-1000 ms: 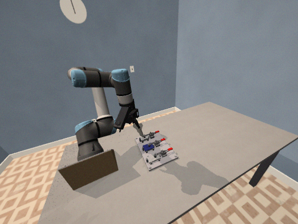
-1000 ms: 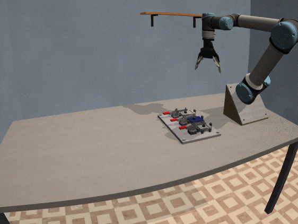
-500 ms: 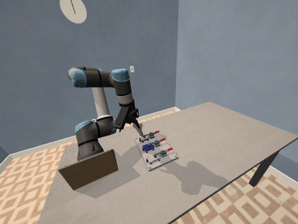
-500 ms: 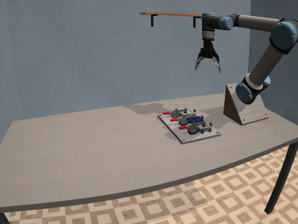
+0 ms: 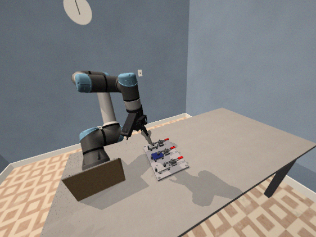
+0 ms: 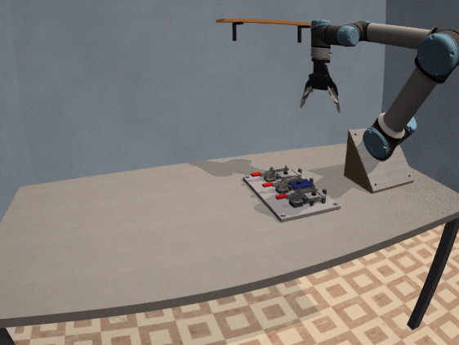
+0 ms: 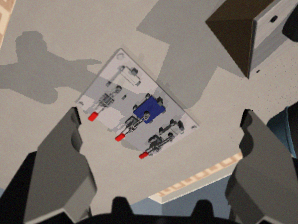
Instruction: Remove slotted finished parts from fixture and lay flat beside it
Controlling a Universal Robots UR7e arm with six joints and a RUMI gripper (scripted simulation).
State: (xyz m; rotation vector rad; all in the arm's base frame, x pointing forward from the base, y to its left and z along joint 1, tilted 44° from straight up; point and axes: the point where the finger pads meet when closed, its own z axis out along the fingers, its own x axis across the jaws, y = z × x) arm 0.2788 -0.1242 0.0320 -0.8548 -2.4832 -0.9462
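In the exterior view, the table (image 5: 239, 146) (image 6: 135, 229) (image 7: 165, 185) runs broadly from its left corner to the fixture (image 5: 180, 168) (image 6: 304, 213) (image 7: 189, 123), giving more width there than on the right. The fixture's left edge carries three red handles (image 5: 180, 158) (image 6: 281, 196) (image 7: 143, 155) pointing outward; its near edge stands well back from the table's front edge. Next come the pale parts, both in the fixture: the far one (image 5: 163, 168) (image 6: 287, 174) (image 7: 127, 76) in the back row, the near one (image 5: 152, 146) (image 6: 313, 197) (image 7: 174, 128) in the front row. The blue blank (image 5: 157, 156) (image 6: 301, 183) (image 7: 149, 108) sits between them under its clamp. The gripper (image 5: 139, 140) (image 6: 320, 109) (image 7: 158, 109) hangs well above the fixture, fingers spread wide around nothing. At the right, a narrower strip of tabletop separates the fixture from the wedge-shaped mount (image 5: 94, 179) (image 6: 385, 173) (image 7: 230, 35).

Clamps and pins partly hide both pale parts, and their slots are too small to make out. In the top view, a fingertip visually overlaps the fixture's far end; the wrist view cuts off the mount.

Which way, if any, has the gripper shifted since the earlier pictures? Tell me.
No, the gripper hasn't visibly moved: it hangs at the same place below the wall shelf's right end.
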